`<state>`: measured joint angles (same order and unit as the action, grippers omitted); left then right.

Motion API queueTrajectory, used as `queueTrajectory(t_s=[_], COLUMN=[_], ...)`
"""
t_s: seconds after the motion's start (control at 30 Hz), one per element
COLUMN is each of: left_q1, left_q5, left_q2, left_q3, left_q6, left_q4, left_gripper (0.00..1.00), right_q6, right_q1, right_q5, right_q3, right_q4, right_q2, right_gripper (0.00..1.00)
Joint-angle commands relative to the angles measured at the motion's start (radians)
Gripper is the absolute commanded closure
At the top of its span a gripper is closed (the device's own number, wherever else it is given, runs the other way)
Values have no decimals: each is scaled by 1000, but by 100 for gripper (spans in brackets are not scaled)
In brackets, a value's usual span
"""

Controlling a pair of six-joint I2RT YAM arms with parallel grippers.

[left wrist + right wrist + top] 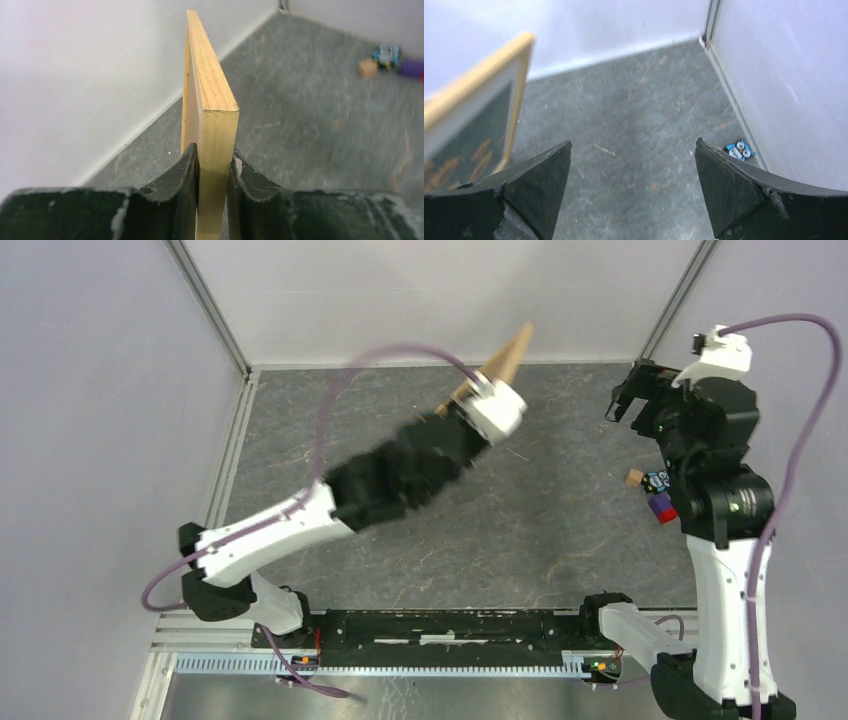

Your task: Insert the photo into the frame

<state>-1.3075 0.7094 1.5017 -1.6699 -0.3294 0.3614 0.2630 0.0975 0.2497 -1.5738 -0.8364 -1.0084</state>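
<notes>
Left hand clamps the thin light-wood rectangular frame by one rail, tipping it on edge above the grey table, perhaps to check the orange-bloom photo apparently inside; right hand gapes wide, empty

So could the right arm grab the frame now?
Probably yes: the right end effector is open, and the frame, held up by the left end effector, is close beside it with nothing between.
</notes>
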Motion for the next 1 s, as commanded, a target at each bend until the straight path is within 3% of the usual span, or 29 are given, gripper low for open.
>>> queueTrajectory(t_s=[0.0, 0.23, 0.37, 0.53, 0.73, 0.87, 0.97], left_q1=[261, 612, 780, 946, 1007, 992, 975], left_q5=[-427, -884, -1050, -1139, -1200, -1233, -1247], left_q2=[-111, -113, -133, -111, 70, 270, 399], left_q3=[-153, -136, 41, 277, 444, 429, 343], left_q6=[496, 932, 1203, 1536, 1763, 1843, 1789], left_q4=[68, -53, -284, -578, -851, -967, -906], left_gripper=[98, 98, 98, 98, 98, 98, 98], right_q6=[-21, 6, 22, 25, 32, 34, 18], right_q1=[1, 1, 0, 1, 0, 2, 0], right_q5=[43, -21, -49, -73, -100, -129, -169], right_q3=[-36, 79, 127, 158, 200, 225, 221], right_q4=[39, 83, 111, 108, 108, 105, 77], right_q2=[29, 37, 46, 40, 47, 49, 40], right_gripper=[2, 2, 2, 2, 2, 2, 2])
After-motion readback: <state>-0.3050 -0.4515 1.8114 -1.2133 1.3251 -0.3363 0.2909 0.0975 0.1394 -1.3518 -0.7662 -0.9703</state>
